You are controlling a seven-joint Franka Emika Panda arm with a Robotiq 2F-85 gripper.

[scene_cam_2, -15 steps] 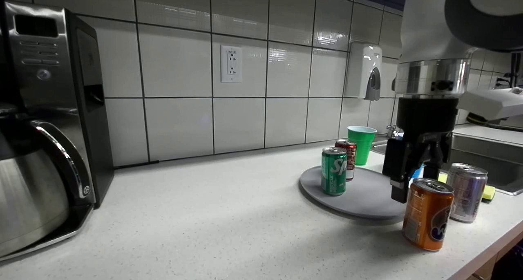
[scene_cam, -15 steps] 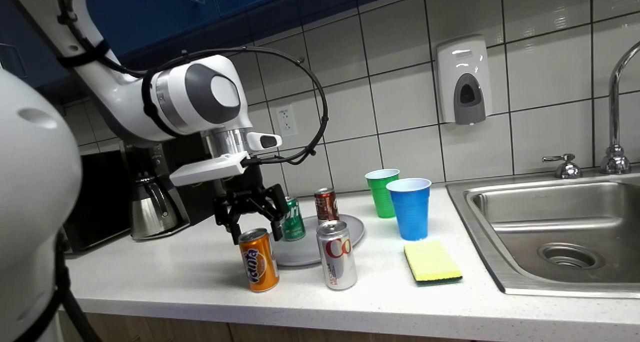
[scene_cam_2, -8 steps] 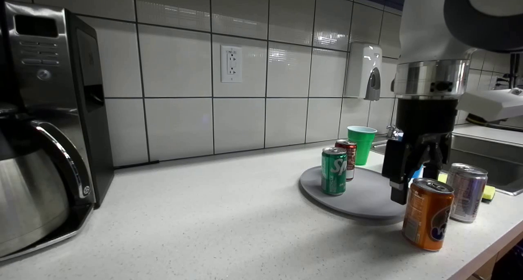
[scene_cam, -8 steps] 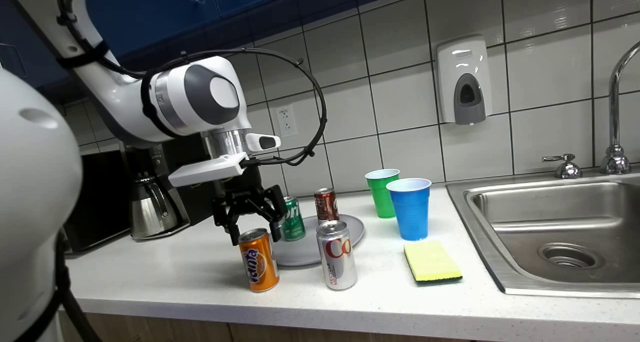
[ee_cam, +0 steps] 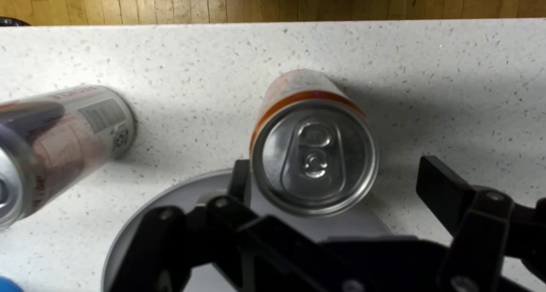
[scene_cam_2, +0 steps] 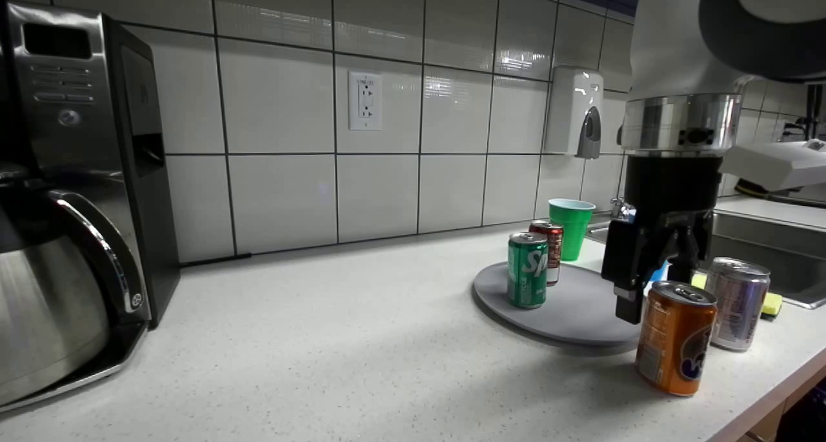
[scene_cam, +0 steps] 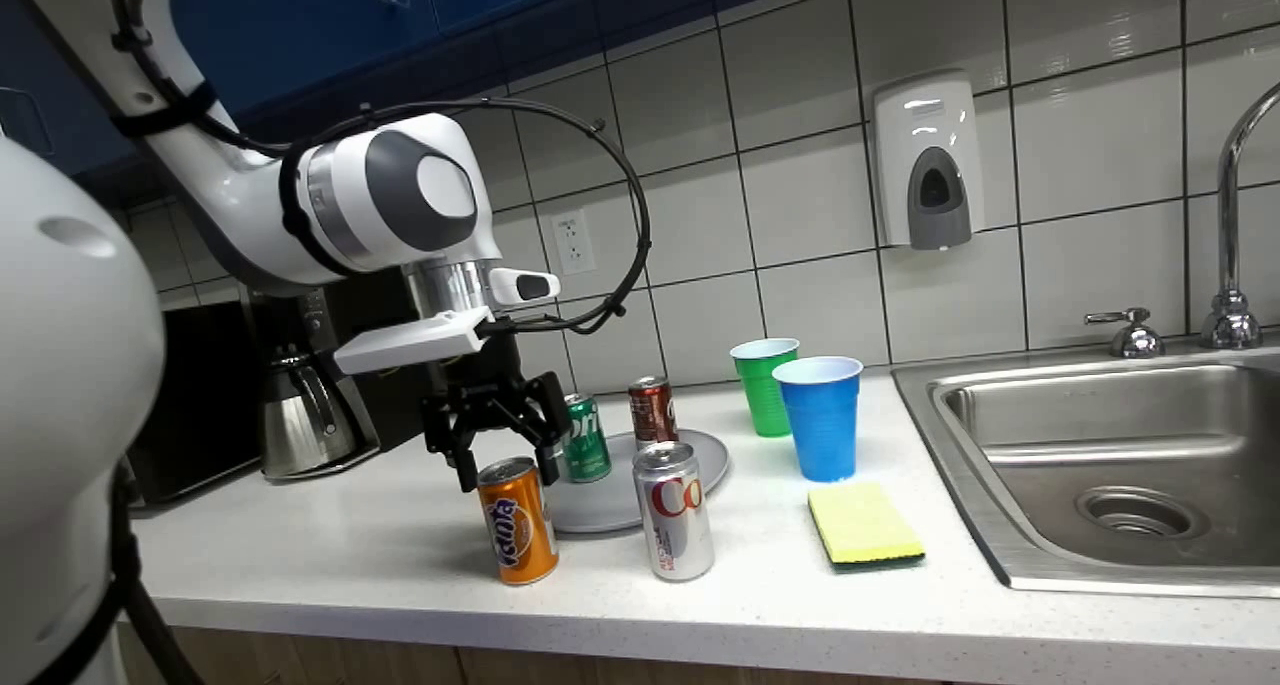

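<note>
In the wrist view, the left edge cuts off the silver can (ee_cam: 64, 143), and just a sliver of the blue cup (ee_cam: 7, 285) shows at lower left. The gripper (ee_cam: 335, 172), cropped at the bottom, covers much of the gray plate (ee_cam: 183, 196). In an exterior view, the orange can (scene_cam_2: 677, 339), its small print (scene_cam_2: 652, 357) too fine to read, hides part of the gripper, the silver can screens most of the sponge (scene_cam_2: 772, 305), and the coffee maker (scene_cam_2: 77, 142) is cropped at left. In an exterior view, the right edge cuts off the sink (scene_cam: 962, 470) and faucet (scene_cam: 1230, 225).
</note>
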